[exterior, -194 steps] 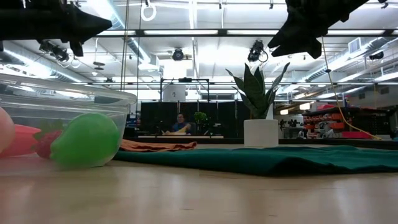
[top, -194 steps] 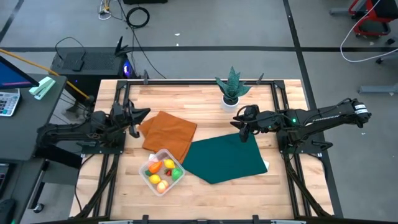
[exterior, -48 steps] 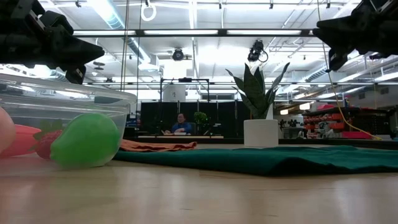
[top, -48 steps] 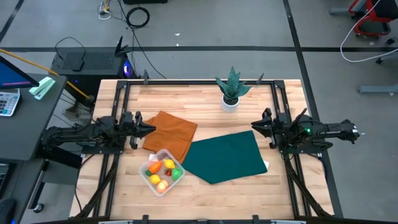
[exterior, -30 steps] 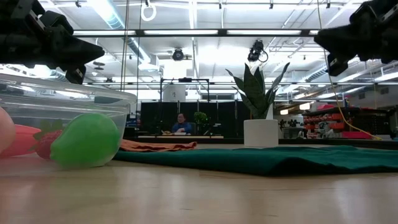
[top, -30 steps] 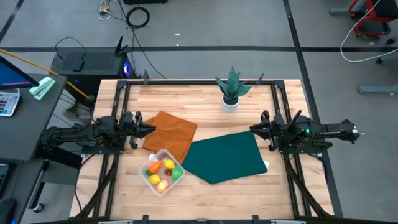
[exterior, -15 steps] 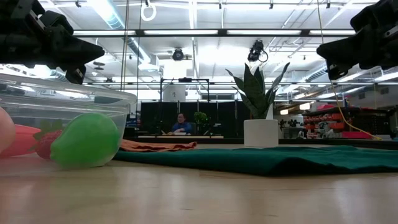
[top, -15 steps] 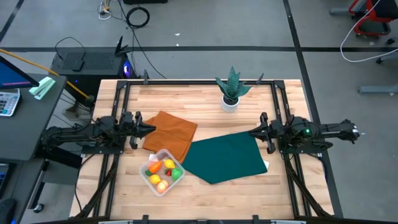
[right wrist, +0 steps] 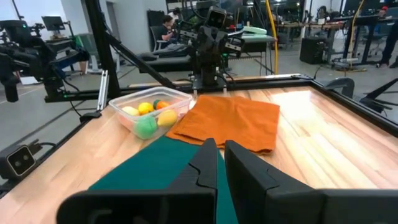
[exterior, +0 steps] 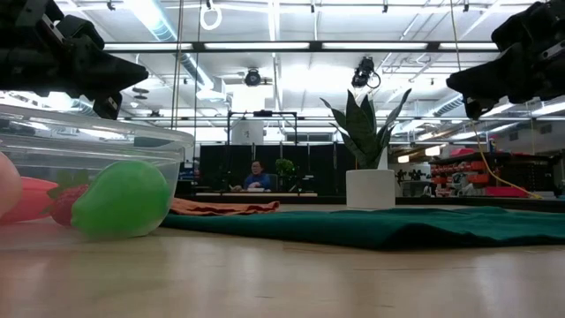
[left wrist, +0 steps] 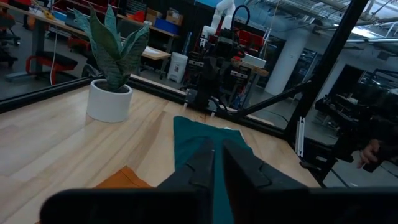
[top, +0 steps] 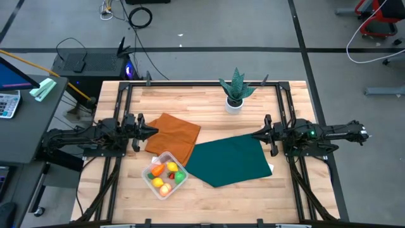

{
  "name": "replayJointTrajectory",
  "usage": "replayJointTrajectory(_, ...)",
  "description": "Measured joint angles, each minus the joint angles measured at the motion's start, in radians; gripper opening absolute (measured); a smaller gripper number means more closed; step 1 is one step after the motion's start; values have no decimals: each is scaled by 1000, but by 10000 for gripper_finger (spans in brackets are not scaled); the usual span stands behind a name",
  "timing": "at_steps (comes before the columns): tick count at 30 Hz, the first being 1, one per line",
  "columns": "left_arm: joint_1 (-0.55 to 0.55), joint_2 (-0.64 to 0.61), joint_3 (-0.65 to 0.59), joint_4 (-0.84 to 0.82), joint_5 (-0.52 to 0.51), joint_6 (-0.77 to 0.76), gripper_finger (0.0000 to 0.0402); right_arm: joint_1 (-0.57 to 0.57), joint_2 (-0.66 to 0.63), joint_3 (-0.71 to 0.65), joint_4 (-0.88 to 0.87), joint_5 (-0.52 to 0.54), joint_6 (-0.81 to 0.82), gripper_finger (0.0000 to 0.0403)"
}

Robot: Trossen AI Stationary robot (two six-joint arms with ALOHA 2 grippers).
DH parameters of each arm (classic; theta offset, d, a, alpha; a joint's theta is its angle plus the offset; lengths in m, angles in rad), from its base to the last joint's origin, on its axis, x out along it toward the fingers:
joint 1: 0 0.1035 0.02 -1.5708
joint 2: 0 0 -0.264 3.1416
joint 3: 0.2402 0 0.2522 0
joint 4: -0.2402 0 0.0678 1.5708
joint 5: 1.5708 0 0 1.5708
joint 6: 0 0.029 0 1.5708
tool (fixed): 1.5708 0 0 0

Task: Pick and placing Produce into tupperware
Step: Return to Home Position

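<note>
Overhead view: my left arm lies folded low along the table's left side. Its left gripper (top: 144, 130) points inward over the edge of the orange cloth (top: 172, 136). My right arm mirrors it on the right side, and the right gripper (top: 259, 134) points inward at the edge of the green cloth (top: 228, 159). The tupperware (top: 150, 166) sits near the table's front, between my arms and just in front of the orange cloth. It is turned cornerwise to the table's edges; I cannot tell which diagonal its long axis follows. The produce (top: 166, 176) lies inside it: yellow, orange, red and green pieces.

Table-level view: both grippers hang as dark shapes in the upper corners, clear of the wood. The tub stands upright at near left, with a green piece against its clear wall.

Left wrist view: my fingers (left wrist: 200, 167) sit close together with only a thin slit between them, pinching nothing. They aim across the green cloth, with a potted plant (left wrist: 111, 62) nearby.

Right wrist view: these jaws are likewise drawn together and empty. They aim over both cloths, past the tub, which stands mouth up.
</note>
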Motion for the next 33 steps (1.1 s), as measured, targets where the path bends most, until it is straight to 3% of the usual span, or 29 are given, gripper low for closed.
replayJointTrajectory(8,0,0,0,-1,0,9,35,0,2,2,5,0,0,2)
replayJointTrajectory(16,0,0,0,-7,0,228,30,0,2,4,8,-1,1,1)
replayJointTrajectory(33,0,0,0,-7,0,235,28,0,1,6,8,-5,16,1)
